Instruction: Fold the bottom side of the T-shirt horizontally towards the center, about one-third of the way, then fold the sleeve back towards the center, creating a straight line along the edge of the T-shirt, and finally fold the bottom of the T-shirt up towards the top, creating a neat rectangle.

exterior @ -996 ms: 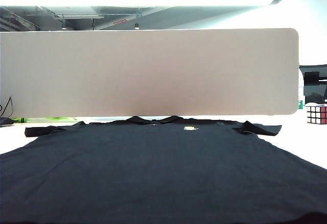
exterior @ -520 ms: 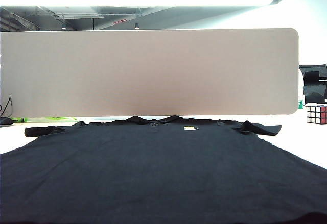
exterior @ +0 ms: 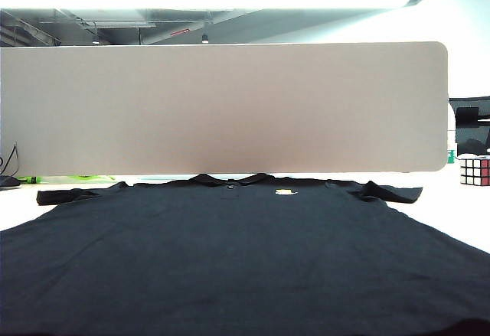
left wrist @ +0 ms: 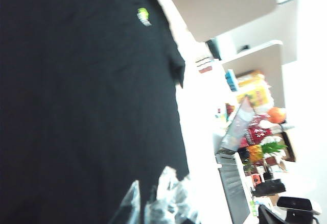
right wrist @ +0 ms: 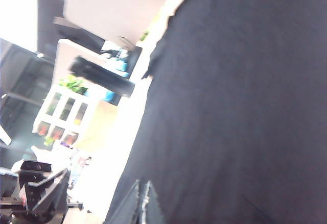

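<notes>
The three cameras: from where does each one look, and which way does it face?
Exterior view: low at the table's near edge, facing the T-shirt and tan divider panel; no arm shows.
Left wrist view: above the shirt; left gripper tips, shut.
Right wrist view: above the shirt; right gripper tips, shut.
Shared: all three see the shirt.

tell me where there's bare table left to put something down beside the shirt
The black T-shirt covers nearly the whole table. Bare white strips remain only off each sleeve: one on the right, bordered by the sleeve and the Rubik's cube, one on the left below the other sleeve. The gap along the divider panel is very narrow. Neither gripper appears in the exterior view.
</notes>
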